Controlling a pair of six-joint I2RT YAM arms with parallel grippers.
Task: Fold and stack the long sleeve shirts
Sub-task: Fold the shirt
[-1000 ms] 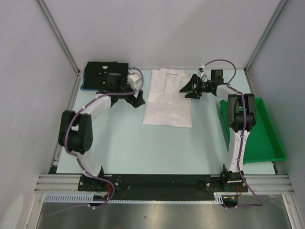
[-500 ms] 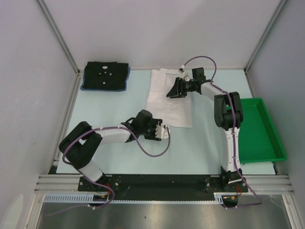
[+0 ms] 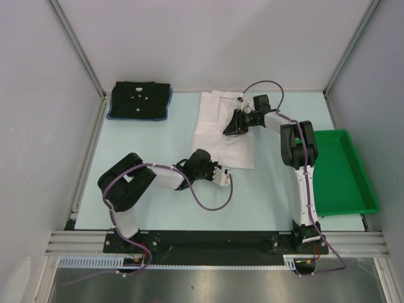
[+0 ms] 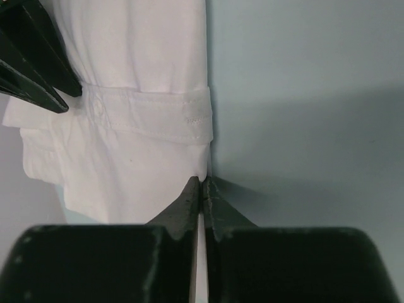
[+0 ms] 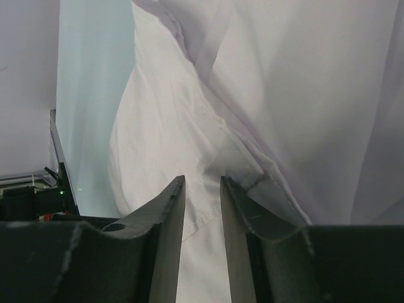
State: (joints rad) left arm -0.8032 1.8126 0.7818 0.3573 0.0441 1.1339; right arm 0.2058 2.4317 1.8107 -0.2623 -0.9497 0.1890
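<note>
The white long sleeve shirt (image 3: 211, 136) lies flat at the table's back middle. A black shirt (image 3: 140, 100) lies folded at the back left on a blue one, of which only the edge (image 3: 111, 115) shows. My left gripper (image 3: 219, 175) is at the white shirt's near edge. In the left wrist view its jaws (image 4: 202, 182) are shut, with a thin white strip of the shirt (image 4: 139, 76) pinched between them. My right gripper (image 3: 231, 126) rests on the shirt's upper part. Its jaws (image 5: 202, 180) stand narrowly apart over a creased fold (image 5: 208, 113).
A green plastic tray (image 3: 344, 170) sits at the right edge beside the right arm. Grey walls and metal frame posts close in the table at the back and sides. A purple cable (image 3: 211, 201) loops from the left arm over the table.
My left arm swung from beside the white shirt's left edge to the white shirt's near edge and shut its jaws. My right gripper moved left onto the shirt and narrowed.
</note>
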